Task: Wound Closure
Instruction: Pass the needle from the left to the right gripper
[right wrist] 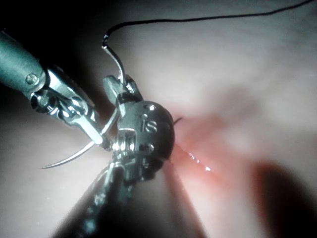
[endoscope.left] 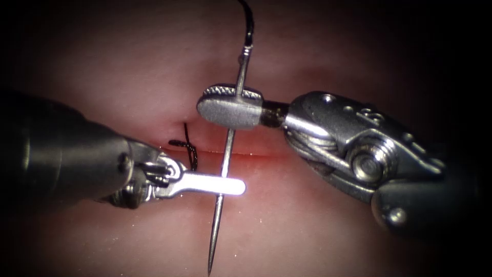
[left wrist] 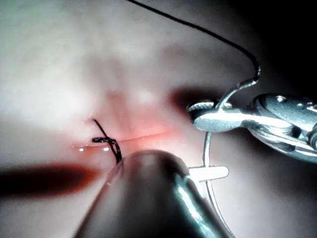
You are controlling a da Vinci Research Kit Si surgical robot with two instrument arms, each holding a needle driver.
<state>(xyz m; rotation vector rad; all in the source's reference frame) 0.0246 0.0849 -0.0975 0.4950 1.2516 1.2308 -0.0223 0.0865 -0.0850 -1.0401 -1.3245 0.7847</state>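
Note:
The curved needle [endoscope.left: 228,149] hangs free above the cut [endoscope.left: 261,154], not in the tissue, its tip pointing toward the near edge. My right tool [endoscope.left: 230,110] is shut on the needle close to its thread end. My left tool [endoscope.left: 225,185] comes in from the left and is shut on the needle about midway along the curve, nearer the tip. Black thread [endoscope.left: 249,20] runs up from the needle's end. In the left wrist view the needle [left wrist: 205,148] crosses my left jaws [left wrist: 210,173]. In the right wrist view the needle [right wrist: 69,158] curves past both tools.
A tied black stitch [endoscope.left: 188,149] with short ends sits at the left end of the cut, just beyond my left tool's wrist. Red fluid lines the cut. Pale tissue [endoscope.left: 307,246] spreads around. The right tool's wrist [endoscope.left: 359,149] fills the right side.

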